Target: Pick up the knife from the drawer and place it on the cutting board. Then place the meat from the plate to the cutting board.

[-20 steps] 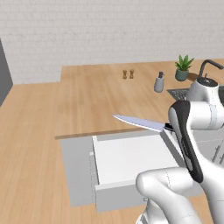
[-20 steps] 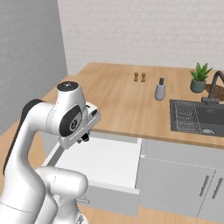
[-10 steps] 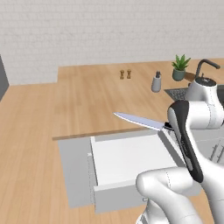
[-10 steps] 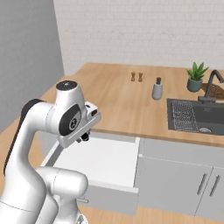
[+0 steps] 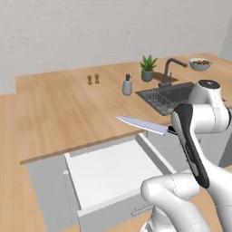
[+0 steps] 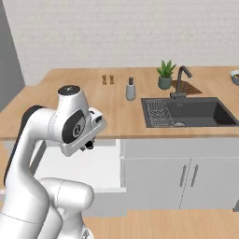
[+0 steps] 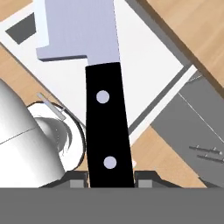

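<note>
My gripper (image 7: pixel 109 178) is shut on the black handle of the knife (image 7: pixel 107 131). Its silver blade (image 5: pixel 140 124) sticks out level to the left, above the counter edge and the open drawer (image 5: pixel 108 174). In the hand view the drawer's white inside (image 7: pixel 151 57) lies beneath the blade. The hand (image 6: pixel 88 145) hangs over the drawer's right part. A dark brown cutting board (image 6: pixel 188 87) lies on the counter behind the tap, far right of the hand. The meat and the plate are out of view.
A dark sink (image 6: pixel 186 112) with a tap (image 5: pixel 172 68) is set in the counter to the right. A plant (image 5: pixel 148 68), a soap dispenser (image 5: pixel 128 85), two small shakers (image 5: pixel 93 79) and a fruit bowl (image 5: pixel 200 63) stand along the back. Grey cabinet doors (image 6: pixel 186 175) sit under the sink.
The whole picture has shifted left, so the base has turned to the right and the sink has come into fuller view. The knife stays in the shut gripper, held the same way.
</note>
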Available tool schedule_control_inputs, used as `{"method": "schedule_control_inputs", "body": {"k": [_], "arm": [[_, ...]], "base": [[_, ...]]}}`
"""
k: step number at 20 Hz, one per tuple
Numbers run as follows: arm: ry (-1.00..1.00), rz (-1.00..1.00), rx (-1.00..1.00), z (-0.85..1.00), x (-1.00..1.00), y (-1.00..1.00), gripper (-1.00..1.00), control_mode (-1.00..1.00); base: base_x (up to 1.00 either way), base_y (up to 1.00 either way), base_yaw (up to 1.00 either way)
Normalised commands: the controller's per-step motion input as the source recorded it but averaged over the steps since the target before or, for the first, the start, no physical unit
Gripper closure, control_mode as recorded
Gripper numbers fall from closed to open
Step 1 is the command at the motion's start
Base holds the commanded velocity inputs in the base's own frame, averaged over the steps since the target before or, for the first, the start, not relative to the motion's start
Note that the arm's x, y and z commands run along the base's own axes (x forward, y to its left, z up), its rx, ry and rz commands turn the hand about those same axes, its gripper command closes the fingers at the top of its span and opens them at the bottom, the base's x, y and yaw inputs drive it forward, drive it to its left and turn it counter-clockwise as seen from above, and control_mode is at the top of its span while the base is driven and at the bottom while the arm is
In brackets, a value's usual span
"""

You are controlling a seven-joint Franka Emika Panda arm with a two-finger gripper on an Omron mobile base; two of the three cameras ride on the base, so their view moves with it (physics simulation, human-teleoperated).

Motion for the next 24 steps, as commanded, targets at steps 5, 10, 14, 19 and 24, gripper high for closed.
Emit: {"method": "schedule_control_inputs", "body": {"k": [5,10,14,19,24], "arm": [[0.00,0.00,0.00,0.00,0.00,0.00,1.00,1.00],[0.00,0.00,0.00,0.00,0.00,0.00,1.00,1.00],[0.00,0.00,0.00,0.00,0.00,0.00,1.00,1.00],[0.00,0.00,0.00,0.00,0.00,0.00,1.00,1.00],[0.00,0.00,0.00,0.00,0.00,0.00,1.00,1.00]], "base": [[0.00,-0.40,-0.50],[0.07,-0.58,-0.43],[0.24,-0.70,-0.31],[0.29,-0.71,-0.21],[0.36,-0.56,-0.15]]}}
